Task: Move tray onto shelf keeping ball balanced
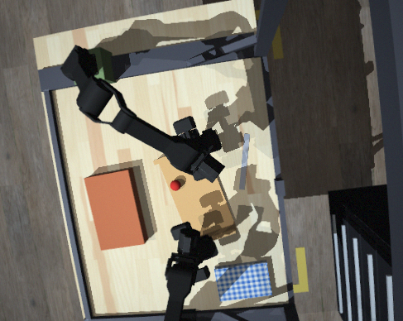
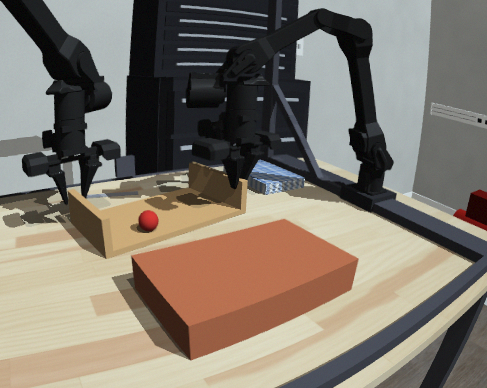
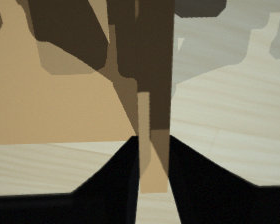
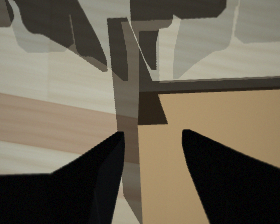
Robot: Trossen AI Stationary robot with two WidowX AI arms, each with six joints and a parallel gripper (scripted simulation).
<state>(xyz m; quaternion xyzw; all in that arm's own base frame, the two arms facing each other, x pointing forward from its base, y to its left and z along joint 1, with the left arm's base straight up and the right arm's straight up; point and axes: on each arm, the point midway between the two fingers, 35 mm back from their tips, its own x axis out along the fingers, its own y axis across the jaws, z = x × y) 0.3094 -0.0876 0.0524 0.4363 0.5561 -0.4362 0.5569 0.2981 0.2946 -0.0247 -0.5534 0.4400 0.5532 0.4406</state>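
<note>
Exterior, ball (image 1: 175, 185) (image 2: 148, 220) in tray (image 1: 194, 196) (image 2: 88, 222) (image 3: 51, 110) (image 4: 231, 130), left wrist, apparent pinch

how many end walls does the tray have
2: one end wall between the left gripper's fingers, the other at the right gripper. None looks hidden.

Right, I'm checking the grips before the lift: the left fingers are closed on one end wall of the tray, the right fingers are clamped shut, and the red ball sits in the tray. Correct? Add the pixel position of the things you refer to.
Not quite: the right fingers (image 2: 60, 187) are open, with a wide gap between them in the right wrist view. The rest is right.
</note>
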